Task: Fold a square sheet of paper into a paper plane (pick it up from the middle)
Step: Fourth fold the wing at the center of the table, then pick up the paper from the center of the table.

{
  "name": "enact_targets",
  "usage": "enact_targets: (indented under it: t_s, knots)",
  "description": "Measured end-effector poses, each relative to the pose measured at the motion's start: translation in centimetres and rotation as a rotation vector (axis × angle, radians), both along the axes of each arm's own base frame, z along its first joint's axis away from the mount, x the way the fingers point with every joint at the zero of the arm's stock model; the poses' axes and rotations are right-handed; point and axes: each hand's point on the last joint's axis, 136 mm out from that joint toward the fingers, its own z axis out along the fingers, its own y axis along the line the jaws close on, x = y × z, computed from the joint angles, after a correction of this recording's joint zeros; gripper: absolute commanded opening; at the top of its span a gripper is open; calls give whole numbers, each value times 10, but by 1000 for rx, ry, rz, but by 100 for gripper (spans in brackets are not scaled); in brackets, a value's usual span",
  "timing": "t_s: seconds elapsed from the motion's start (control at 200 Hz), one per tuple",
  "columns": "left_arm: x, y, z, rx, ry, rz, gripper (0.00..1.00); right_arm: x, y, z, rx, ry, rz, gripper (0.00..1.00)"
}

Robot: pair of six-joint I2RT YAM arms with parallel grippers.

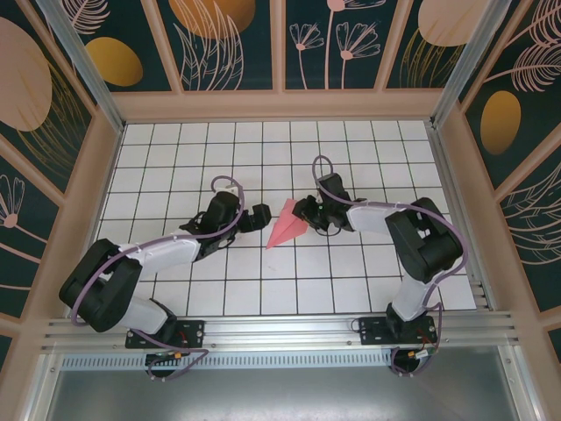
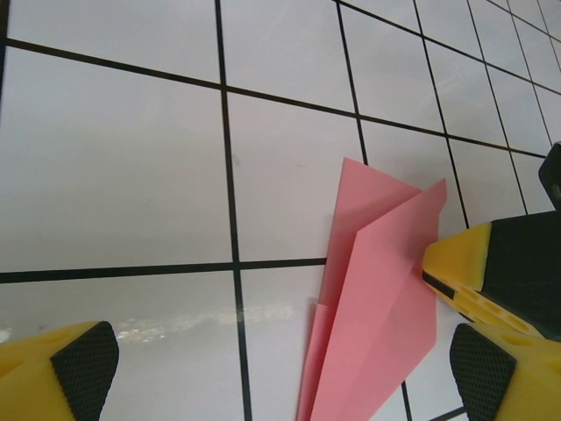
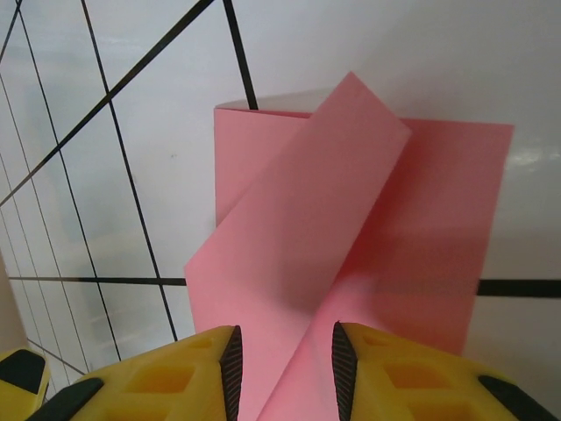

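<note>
Left gripper (image 1: 260,216): spread wide, clasping nothing, just left of the paper plane (image 1: 286,226), one pad near its long edge. Right gripper (image 3: 282,373): jaws narrowly parted, astride the plane's blunt far end; pinching or merely straddling, cannot tell. Tiled table (image 1: 351,289): bare squares beyond the plane, nearer than it and out to both sides, all four table edges well apart from it. Plane itself: lies flat near mid-table, point aimed toward the arm bases and slightly left. Raised flap (image 3: 298,237): lifts off the plane's lower layer, edges straight, runs in between the right pads.
</note>
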Motion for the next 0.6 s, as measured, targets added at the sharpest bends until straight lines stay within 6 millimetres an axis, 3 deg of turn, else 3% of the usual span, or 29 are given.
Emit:
enact_targets:
  t_s: [0.315, 0.6]
  knots:
    - [6, 11, -2, -18, 13, 39, 99, 0, 19, -1, 33, 2, 40, 31]
    - [6, 13, -3, -34, 28, 40, 99, 0, 10, -7, 5, 3, -9, 35]
